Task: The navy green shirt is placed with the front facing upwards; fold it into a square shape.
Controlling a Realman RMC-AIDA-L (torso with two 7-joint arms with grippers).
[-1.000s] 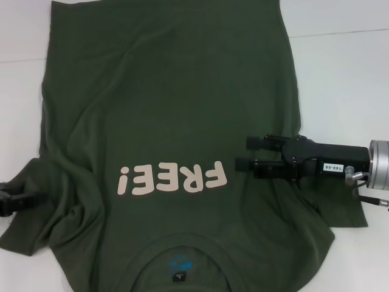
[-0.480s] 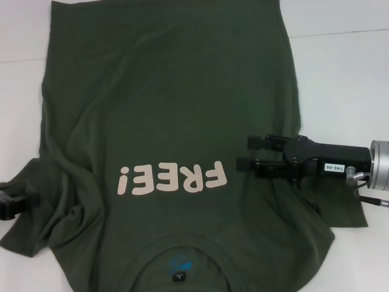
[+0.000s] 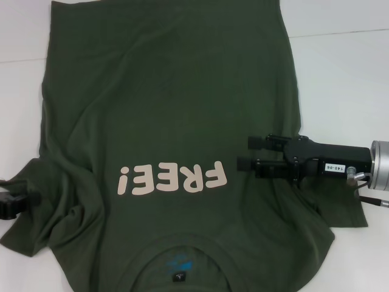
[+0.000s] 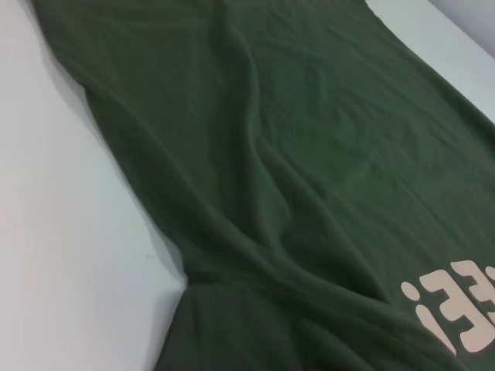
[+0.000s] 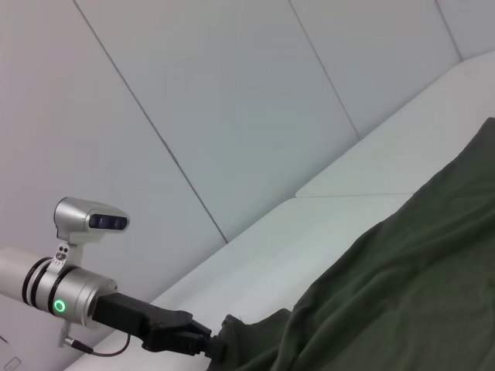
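Observation:
The navy green shirt (image 3: 170, 103) lies front up on the white table, its pale "FREE!" letters (image 3: 172, 178) upside down and its collar (image 3: 179, 264) toward me. My right gripper (image 3: 246, 152) hovers open over the chest just right of the letters, with nothing between its fingers. At the left edge, my left gripper (image 3: 21, 202) sits at the left sleeve (image 3: 42, 201). The right wrist view shows the left gripper (image 5: 203, 344) closed on the sleeve's raised corner. In the left wrist view, only the wrinkled shirt (image 4: 294, 154), part of the letters (image 4: 456, 309) and the white table appear.
The white table (image 3: 340, 79) shows bare to the right of the shirt and in a strip on the left (image 3: 18, 91). Long creases run diagonally across the shirt's body. A pale panelled wall (image 5: 232, 100) stands behind the table.
My left gripper shifted slightly at the sleeve, drawing back toward the left edge. The right gripper and the shirt's body stayed nearly still.

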